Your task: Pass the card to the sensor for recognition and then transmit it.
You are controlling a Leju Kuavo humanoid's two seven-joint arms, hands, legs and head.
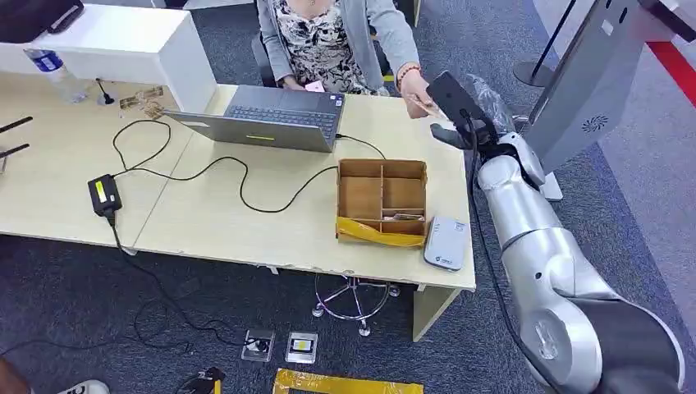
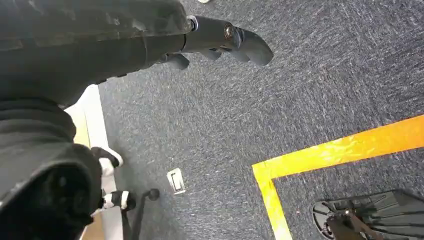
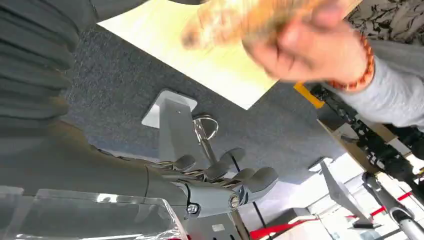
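1. Reaching toward the far right corner of the surface (image 1: 246, 222), the right hand (image 1: 456, 111) has its fingers (image 3: 240, 177) stretched out side by side and loosely apart, gripping nothing that the right wrist view shows.
2. The card (image 1: 425, 106) lies just beside those fingers at about 9 o'clock in the head view, pinched in the person's hand (image 1: 414, 84). I judge the handover to turn on this small gap.
3. Its long axis is too small and blurred to fix.
4. The right wrist view adds the fingers' bare inner side and the card as a tan smear (image 3: 235, 20).
5. The head view adds the white sensor (image 1: 446, 242), well apart at 6 o'clock from the hand.
6. The left hand (image 2: 220, 40) hangs over the carpet, fingers loosely extended and holding nothing, so the right is far nearer.
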